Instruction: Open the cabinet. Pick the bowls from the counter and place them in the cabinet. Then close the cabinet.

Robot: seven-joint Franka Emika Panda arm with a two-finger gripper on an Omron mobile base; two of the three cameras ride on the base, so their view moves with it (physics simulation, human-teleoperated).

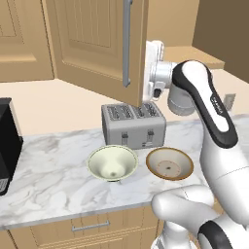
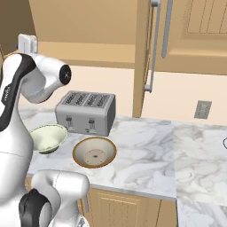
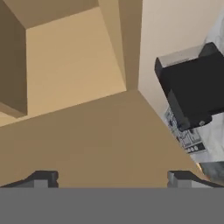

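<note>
The cabinet (image 1: 97, 39) at the top of the left base view has one panelled light-wood door swung open, but opening isn't done yet. Both bowls remain unplaced on the marbled counter (image 1: 53, 170): the deep cream bowl (image 1: 112, 163) at centre, the shallower brown-rimmed bowl (image 1: 169, 164) right of it, before a brushed-metal toaster (image 1: 133, 124). The gripper (image 3: 113, 178), fingers spread wide and holding nothing, faces smooth wood.

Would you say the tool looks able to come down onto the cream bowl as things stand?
Probably yes: the cream bowl sits uncovered on the counter before the toaster, and the tool is open, up by the cabinet door.
</note>
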